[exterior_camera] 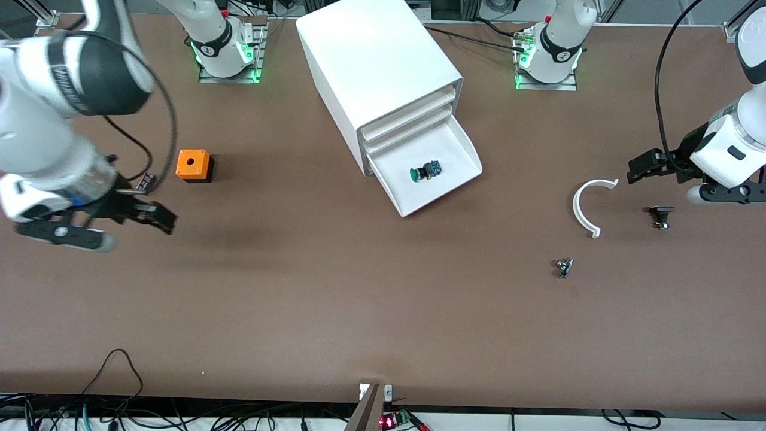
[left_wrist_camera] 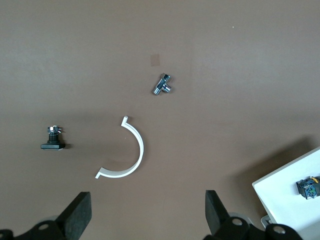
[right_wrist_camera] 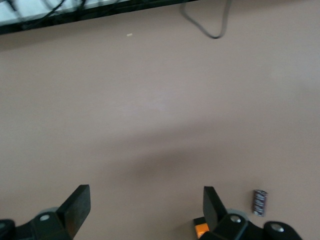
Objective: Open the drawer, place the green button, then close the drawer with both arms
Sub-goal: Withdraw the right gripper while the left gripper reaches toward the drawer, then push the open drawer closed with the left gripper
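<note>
Button (exterior_camera: 425, 172), round green cap, lies in smooth white drawer (exterior_camera: 461, 146); both grippers spread wide, empty.

Button (exterior_camera: 425, 171) lies in my pulled-out bottom drawer (exterior_camera: 456, 157) of the cabinet (exterior_camera: 371, 66); curved strip (exterior_camera: 586, 206) toward left arm's end.

Robotics laboratory: two arms bolted on lit base plates (exterior_camera: 227, 75) at the back of the table (exterior_camera: 335, 311), cable bundles (exterior_camera: 119, 413) along its edge.

Green-capped button (exterior_camera: 425, 172) in white drawer (exterior_camera: 461, 149); orange box (exterior_camera: 193, 165) on brown table (exterior_camera: 335, 299).
</note>
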